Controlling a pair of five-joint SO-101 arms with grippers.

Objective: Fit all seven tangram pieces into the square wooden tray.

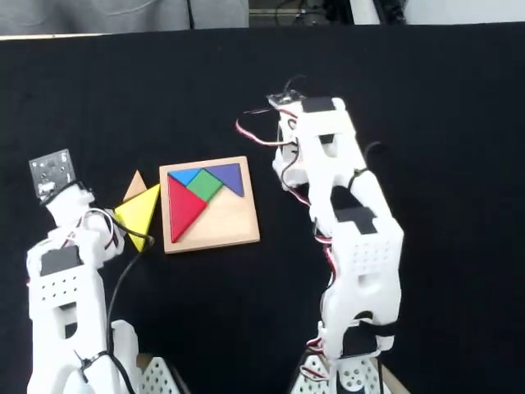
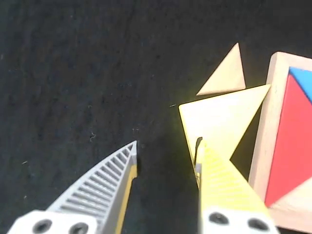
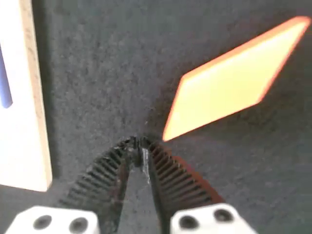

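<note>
The square wooden tray (image 1: 215,232) lies mid-table and holds a red triangle (image 1: 182,207), a blue piece (image 1: 184,175), a green piece (image 1: 205,185) and a purple piece (image 1: 230,176). Left of it lie a yellow triangle (image 1: 141,212) and a small tan triangle (image 1: 135,187). My left gripper (image 2: 165,158) is open, and one finger (image 2: 207,165) overlaps a corner of the yellow triangle (image 2: 219,122), beside the tray's rim (image 2: 265,146). My right gripper (image 3: 139,146) is shut on nothing, its tips just off a corner of an orange parallelogram (image 3: 234,80), right of the tray's edge (image 3: 29,97).
Black cloth covers the table. The right arm (image 1: 336,180) stands over the area just right of the tray. The tan triangle (image 2: 226,75) lies just beyond the yellow one. The tray's lower right part is bare wood.
</note>
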